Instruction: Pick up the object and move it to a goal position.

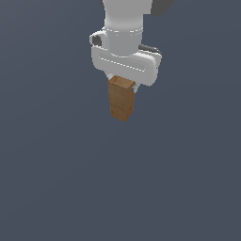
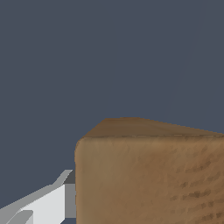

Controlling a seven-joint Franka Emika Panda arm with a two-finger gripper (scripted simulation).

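Note:
The object, a small brown wood-textured block (image 1: 121, 100), stands upright directly under my white gripper (image 1: 124, 90), its top tucked between the jaws. The block covers most of both fingers in the exterior view. In the wrist view the block (image 2: 148, 175) is very close and fills a large part of the picture. One white and grey finger (image 2: 54, 202) lies flat against its side; the other finger is out of frame. The gripper is shut on the block. No goal marker shows in either view.
A uniform dark grey-blue surface (image 1: 56, 179) fills the rest of both views. No other object, edge or container shows.

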